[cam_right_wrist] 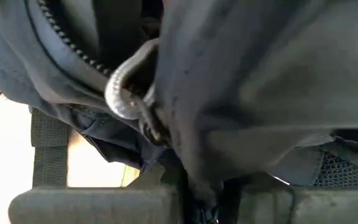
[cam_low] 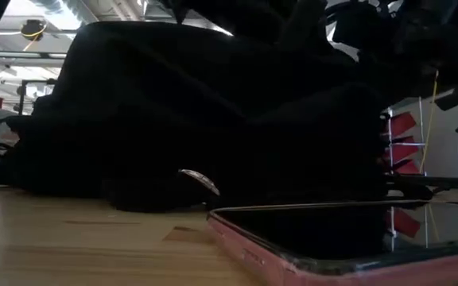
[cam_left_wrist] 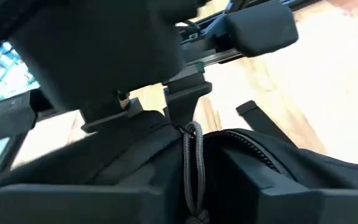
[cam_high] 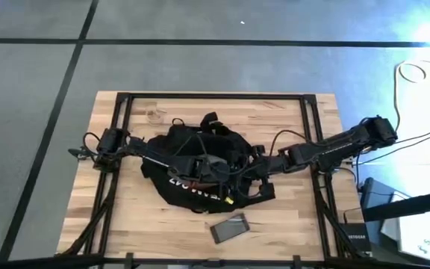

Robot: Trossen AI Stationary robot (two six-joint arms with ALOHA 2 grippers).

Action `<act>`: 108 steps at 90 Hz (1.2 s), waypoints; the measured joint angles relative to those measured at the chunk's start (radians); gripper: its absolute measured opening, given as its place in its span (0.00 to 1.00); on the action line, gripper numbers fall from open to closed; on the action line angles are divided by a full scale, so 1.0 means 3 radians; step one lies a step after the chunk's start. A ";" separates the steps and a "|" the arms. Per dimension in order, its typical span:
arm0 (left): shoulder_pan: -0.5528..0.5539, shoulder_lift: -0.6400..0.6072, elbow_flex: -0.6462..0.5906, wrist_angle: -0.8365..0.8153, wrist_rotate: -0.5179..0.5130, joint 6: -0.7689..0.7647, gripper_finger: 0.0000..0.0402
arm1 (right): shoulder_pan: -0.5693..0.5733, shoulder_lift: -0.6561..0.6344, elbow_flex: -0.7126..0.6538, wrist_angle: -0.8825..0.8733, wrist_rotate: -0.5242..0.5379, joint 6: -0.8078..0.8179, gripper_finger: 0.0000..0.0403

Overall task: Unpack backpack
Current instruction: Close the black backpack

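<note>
- One backpack (cam_high: pixel 196 168) lies in the middle of the tabletop (cam_high: pixel 282 224), its zipper partly undone.
- Left gripper (cam_left_wrist: pixel 188 186) is clamped on the zipper cord (cam_left_wrist: pixel 192 155).
- Right gripper (cam_right_wrist: pixel 191 193) pinches the backpack fabric.
- A pink-cased phone (cam_high: pixel 230 228) lies just beside the backpack.
- Opening seems in hand; next, probably pull the zipper wider.
</note>
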 joint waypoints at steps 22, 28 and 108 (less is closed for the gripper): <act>-0.0123 -0.0098 0.0000 -0.0113 -0.0343 0.0345 0.02 | 0.0000 0.0000 0.0000 -0.0027 -0.0003 0.0000 0.08; -0.0136 -0.0175 0.0006 -0.0200 -0.0381 0.0319 0.01 | 0.0002 0.0000 0.0000 0.0009 -0.0010 -0.0006 0.08; -0.0165 -0.0332 0.0015 -0.0700 -0.0759 0.0164 0.00 | 0.0001 -0.0003 0.0000 0.0025 0.0016 -0.0065 0.05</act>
